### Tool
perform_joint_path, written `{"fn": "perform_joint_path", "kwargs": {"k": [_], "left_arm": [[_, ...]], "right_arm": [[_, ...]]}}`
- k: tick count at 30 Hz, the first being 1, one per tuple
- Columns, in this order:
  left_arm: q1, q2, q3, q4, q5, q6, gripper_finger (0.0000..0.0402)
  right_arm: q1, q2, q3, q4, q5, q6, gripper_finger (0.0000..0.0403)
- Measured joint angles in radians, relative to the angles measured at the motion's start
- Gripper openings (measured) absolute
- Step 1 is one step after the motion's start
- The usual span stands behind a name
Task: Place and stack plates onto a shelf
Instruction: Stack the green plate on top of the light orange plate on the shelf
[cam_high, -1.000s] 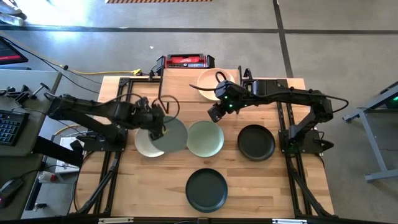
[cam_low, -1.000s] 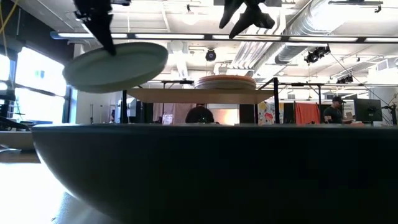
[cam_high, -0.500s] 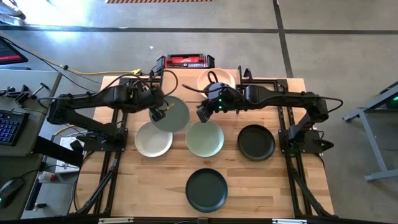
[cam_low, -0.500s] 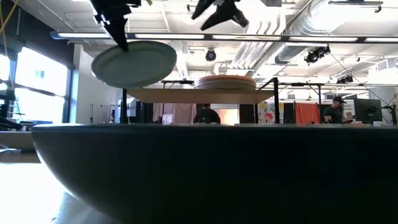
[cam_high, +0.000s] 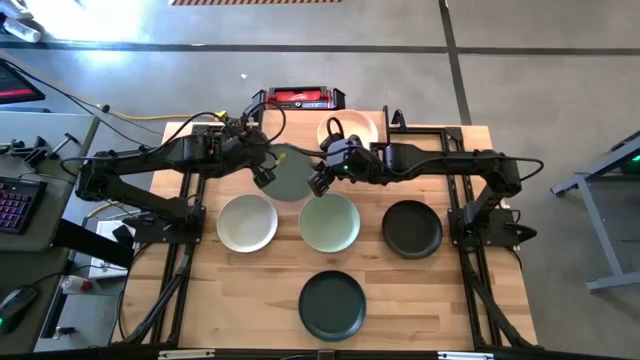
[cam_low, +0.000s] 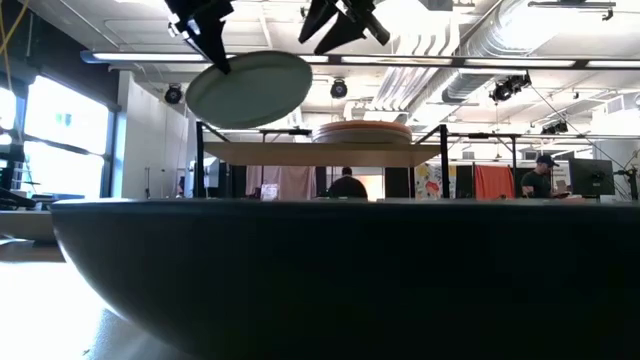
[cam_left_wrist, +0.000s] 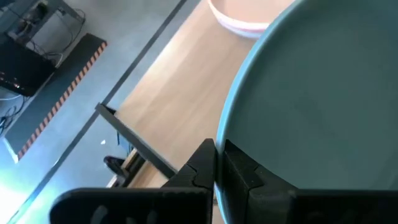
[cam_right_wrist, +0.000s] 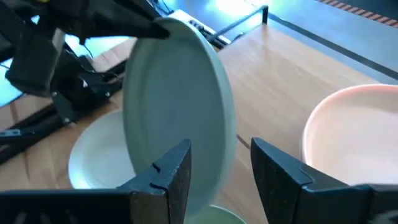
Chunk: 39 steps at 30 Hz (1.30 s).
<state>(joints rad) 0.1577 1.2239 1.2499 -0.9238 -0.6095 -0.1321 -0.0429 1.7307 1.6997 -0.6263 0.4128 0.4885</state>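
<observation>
White plate is sitting flat on the worktop, left of the row. Left end effector is pinched shut on the rim of a sage green plate, carrying it in the air just in front of the shelf; in the low view that plate is hanging tilted, above shelf-board level. Left wrist view is showing both fingers clamped on the plate's edge.

Right end effector is hovering at the held plate's other edge, fingers partly open; in the right wrist view the plate rim is sitting in the gap between the fingers, and I cannot tell if they are touching it.

Second sage green plate is lying on the worktop, just below both end effectors. Peach plates are stacked on the right half of the shelf, showing as a low stack in the low view. Black plate is resting at the right of the row; another black plate is lying nearest the front edge, filling the low view's foreground.
</observation>
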Motion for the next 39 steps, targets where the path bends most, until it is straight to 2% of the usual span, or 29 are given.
{"fn": "perform_joint_path", "kwargs": {"k": [13,20,27,34,39], "left_arm": [[0.0,0.0,0.0,0.078,0.002,0.006,0.0003],[-0.001,0.0,0.0,0.137,0.03,0.039,0.0003],[-0.001,0.0,0.0,0.136,0.032,0.04,0.0003],[-0.002,0.0,0.0,0.137,0.033,0.039,0.0012],[0.018,0.0,0.0,0.137,0.118,0.039,0.0037]], "right_arm": [[-0.003,0.009,0.0,-0.019,0.058,0.008,0.014],[-0.003,0.009,0.0,-0.014,0.09,0.011,0.0097],[-0.003,0.009,0.0,0.001,0.094,0.011,0.0012],[-0.003,0.009,0.0,-0.007,0.093,0.063,0.0004],[-0.003,0.009,0.0,-0.017,0.09,0.098,0.0002]]}}
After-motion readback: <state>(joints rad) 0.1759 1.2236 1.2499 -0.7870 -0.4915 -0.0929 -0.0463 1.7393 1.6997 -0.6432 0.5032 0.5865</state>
